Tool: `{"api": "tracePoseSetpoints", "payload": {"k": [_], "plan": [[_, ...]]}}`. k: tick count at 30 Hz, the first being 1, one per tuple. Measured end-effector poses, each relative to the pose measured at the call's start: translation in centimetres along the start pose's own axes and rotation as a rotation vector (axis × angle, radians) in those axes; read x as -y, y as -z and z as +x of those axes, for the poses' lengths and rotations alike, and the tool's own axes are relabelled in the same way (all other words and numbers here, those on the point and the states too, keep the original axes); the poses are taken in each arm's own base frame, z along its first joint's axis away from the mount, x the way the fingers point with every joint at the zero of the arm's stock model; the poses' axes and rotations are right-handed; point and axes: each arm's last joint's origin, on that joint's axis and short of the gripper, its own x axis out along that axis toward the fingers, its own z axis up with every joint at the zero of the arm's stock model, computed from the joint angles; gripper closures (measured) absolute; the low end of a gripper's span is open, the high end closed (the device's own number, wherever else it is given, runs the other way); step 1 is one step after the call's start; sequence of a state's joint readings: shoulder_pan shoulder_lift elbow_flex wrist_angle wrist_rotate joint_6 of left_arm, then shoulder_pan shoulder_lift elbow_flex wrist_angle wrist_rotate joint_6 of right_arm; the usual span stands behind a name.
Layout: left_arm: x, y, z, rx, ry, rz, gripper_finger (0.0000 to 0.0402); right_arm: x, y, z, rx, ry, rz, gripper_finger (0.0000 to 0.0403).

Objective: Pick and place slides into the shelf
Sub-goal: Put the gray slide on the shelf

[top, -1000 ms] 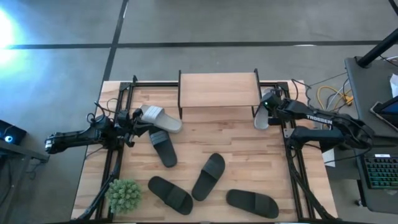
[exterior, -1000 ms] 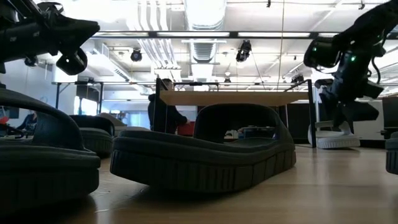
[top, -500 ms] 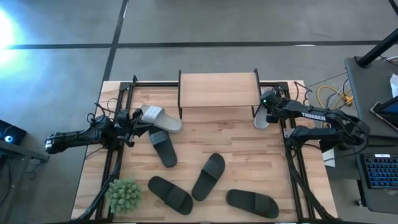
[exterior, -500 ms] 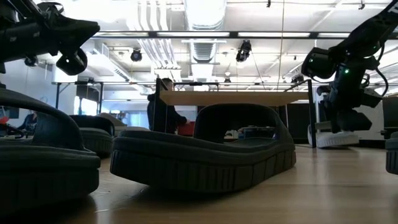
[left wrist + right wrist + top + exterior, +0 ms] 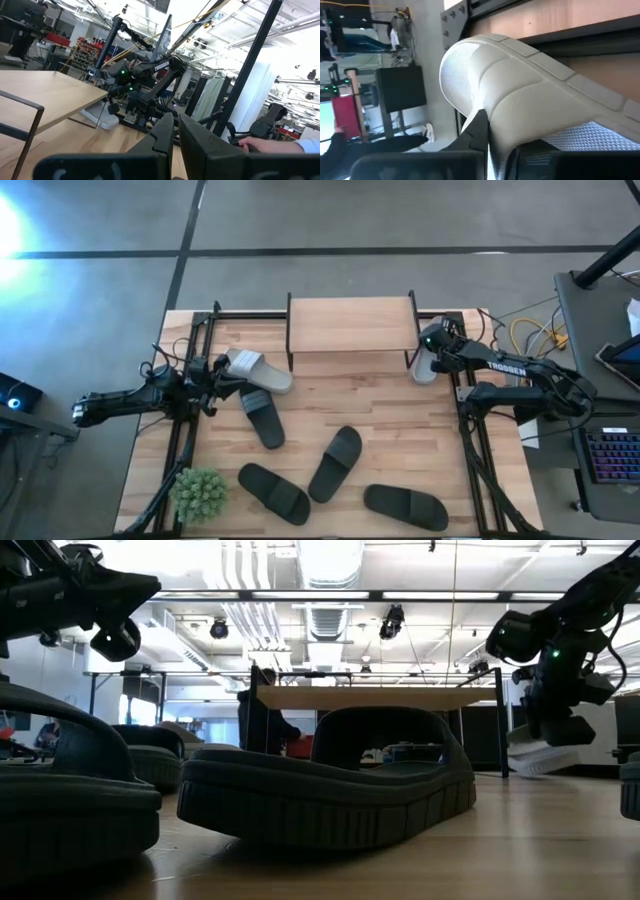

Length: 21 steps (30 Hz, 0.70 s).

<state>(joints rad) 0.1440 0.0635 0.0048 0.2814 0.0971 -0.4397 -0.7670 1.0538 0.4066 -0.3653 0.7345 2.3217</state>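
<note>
A light grey slide [image 5: 424, 366] sits by the right leg of the shelf [image 5: 350, 325], with my right gripper [image 5: 432, 348] shut on it. A second light grey slide [image 5: 258, 370] lies on the table left of the shelf. My left gripper [image 5: 213, 376] hovers just left of it, shut and empty. Several black slides lie soles-down on the table, one [image 5: 263, 418] near the left gripper, others [image 5: 335, 463] [image 5: 273, 492] [image 5: 405, 507] toward the near edge. My right gripper pinches the light grey slide's strap [image 5: 505, 115] between its two fingers, which come from above, slanting down. In the low view the slide [image 5: 545, 760] hangs tilted below the gripper. Whether its lower end still touches the table I cannot tell.
A green bushy plant [image 5: 198, 495] stands at the near left corner. Black frame rails [image 5: 185, 430] [image 5: 470, 450] run along both sides of the table. A desk with a keyboard [image 5: 610, 455] stands off to the right.
My right gripper has moved a little sideways to the light grey slide by the shelf's right leg and has shut on its strap. The slide, flat on the table before, now sits tilted with one end raised.
</note>
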Motion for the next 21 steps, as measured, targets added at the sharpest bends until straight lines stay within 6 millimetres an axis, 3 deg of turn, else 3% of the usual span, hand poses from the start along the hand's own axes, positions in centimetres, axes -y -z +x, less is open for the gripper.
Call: {"api": "tracePoseSetpoints", "payload": {"k": [5,10,16,21], "plan": [[0.0,0.0,0.0,0.005,0.002,0.001,0.0388,-0.9,-0.4,-1.0,-0.045,-0.041,-0.009,0.0392],[0.0,-0.1,0.0,0.010,-0.001,0.001,0.0388,-2.1,-1.7,-3.3,-0.126,-0.036,-0.033,0.0393],[0.0,-0.6,0.0,0.082,-0.045,0.004,0.0388,-4.1,-4.8,-7.3,-0.140,-0.042,-0.093,0.0390],[0.0,-0.6,0.0,0.096,-0.073,0.004,0.0388,-7.0,-6.6,-10.8,-0.182,-0.197,-0.167,0.0391]]}}
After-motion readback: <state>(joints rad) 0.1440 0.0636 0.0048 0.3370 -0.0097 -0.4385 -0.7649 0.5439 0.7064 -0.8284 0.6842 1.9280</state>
